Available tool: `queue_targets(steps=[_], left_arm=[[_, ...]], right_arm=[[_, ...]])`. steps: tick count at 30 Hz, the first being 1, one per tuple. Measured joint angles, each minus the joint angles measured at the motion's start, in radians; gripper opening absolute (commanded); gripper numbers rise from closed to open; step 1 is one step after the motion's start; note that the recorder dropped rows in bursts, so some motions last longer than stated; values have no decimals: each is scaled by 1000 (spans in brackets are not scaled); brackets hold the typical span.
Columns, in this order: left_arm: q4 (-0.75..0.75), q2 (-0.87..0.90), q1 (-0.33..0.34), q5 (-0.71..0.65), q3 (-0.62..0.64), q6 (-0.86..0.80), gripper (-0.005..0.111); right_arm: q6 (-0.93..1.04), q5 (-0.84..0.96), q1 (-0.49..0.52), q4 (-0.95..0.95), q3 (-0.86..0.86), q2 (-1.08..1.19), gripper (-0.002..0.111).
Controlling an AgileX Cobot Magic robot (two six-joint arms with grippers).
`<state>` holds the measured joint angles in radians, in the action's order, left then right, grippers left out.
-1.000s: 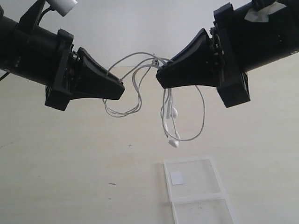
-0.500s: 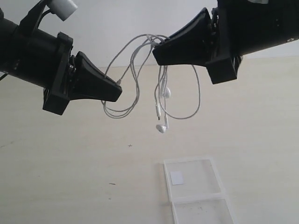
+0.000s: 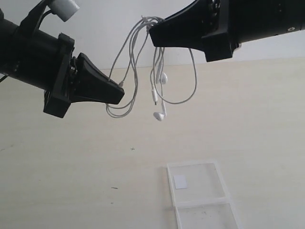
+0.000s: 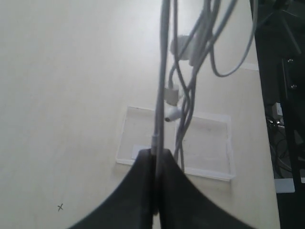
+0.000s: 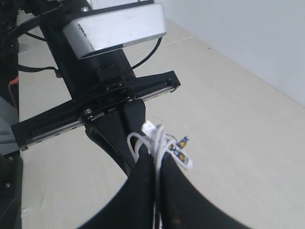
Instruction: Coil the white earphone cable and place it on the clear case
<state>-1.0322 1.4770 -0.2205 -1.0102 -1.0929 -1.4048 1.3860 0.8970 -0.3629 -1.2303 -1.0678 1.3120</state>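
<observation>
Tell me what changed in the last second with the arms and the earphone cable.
The right gripper rose and shifted a little left in the exterior view, lifting the bunched white earphone cable so its earbuds hang higher above the clear case. The left gripper barely moved, jaws shut on a strand; the right jaws kept their grip. The clear case lay still.

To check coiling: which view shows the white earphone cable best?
Exterior view: the white earphone cable shows its loops and both earbuds. Left wrist view gives blurred strands; right wrist view only a pinched bundle.
</observation>
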Motion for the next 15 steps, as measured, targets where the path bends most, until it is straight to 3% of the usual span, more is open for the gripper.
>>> queue_targets(steps=[2,8,15], left_arm=[[-3,0,0,0,0,0,6],[-32,0,0,16,0,0,45],[-38,0,0,18,0,0,49]], right_arm=[[0,-4,0,-1,0,0,0],[2,-6,0,-8,0,0,0],[4,-21,0,-13,0,0,0]])
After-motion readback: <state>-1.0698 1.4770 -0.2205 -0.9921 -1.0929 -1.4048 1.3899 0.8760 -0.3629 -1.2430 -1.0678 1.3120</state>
